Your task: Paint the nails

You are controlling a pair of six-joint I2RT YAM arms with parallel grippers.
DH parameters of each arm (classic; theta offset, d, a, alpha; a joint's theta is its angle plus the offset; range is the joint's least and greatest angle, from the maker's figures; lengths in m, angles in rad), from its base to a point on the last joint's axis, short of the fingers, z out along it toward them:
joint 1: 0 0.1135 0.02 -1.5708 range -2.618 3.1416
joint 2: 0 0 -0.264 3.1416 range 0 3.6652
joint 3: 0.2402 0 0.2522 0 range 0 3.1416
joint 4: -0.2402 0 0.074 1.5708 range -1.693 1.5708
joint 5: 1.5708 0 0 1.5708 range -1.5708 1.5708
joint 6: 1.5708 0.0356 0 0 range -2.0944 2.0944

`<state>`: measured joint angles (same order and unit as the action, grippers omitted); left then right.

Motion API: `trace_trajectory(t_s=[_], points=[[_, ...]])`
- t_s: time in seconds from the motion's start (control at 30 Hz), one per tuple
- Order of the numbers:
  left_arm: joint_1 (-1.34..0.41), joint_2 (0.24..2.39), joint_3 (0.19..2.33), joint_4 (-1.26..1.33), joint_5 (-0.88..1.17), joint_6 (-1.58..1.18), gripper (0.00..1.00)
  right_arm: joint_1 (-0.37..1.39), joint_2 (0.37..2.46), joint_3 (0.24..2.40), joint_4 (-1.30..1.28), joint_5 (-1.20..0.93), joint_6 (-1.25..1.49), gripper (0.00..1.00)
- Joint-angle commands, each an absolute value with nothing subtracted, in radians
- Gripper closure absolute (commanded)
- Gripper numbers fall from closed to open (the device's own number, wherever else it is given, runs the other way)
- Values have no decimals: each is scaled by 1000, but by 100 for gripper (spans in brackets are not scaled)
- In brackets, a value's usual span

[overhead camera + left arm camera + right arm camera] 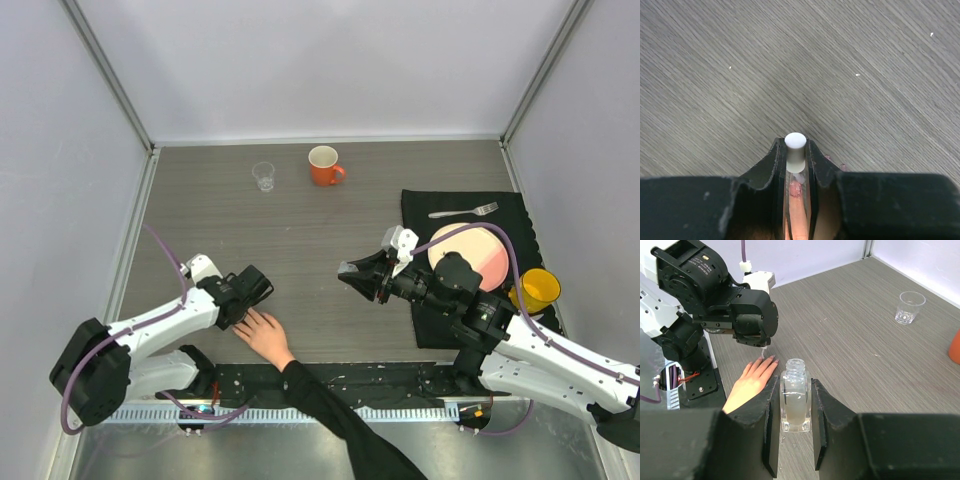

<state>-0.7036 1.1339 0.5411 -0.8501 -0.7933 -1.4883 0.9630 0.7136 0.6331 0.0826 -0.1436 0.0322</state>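
Left gripper (252,288) clamped on white brush cap (795,146), hovering over the nails (771,358) of the hand (265,336) lying flat on the table (300,235). Right gripper (794,390) grips uncapped clear bottle (795,402), well apart; path between unobstructed

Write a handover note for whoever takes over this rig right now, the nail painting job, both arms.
Left hand: shut on the white-capped brush, over the fingertips of the person's hand, which lies flat on the table.
Right hand: shut on the open bottle, held upright, right of the person's hand.
Done: bottle uncapped, brush out; pink shows on several of the nails.
Left: how many are painted cannot be told; check each, finish the rest.
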Motion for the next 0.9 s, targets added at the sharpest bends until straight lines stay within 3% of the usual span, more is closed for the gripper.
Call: trace_trajectory(t_s=[0.0, 0.87], points=[[-698, 1098, 554, -874, -795, -1500, 100, 963, 703, 638, 149, -155, 38, 99], [-698, 1089, 555, -908, -778, -1508, 100, 963, 699, 630, 153, -155, 40, 99]])
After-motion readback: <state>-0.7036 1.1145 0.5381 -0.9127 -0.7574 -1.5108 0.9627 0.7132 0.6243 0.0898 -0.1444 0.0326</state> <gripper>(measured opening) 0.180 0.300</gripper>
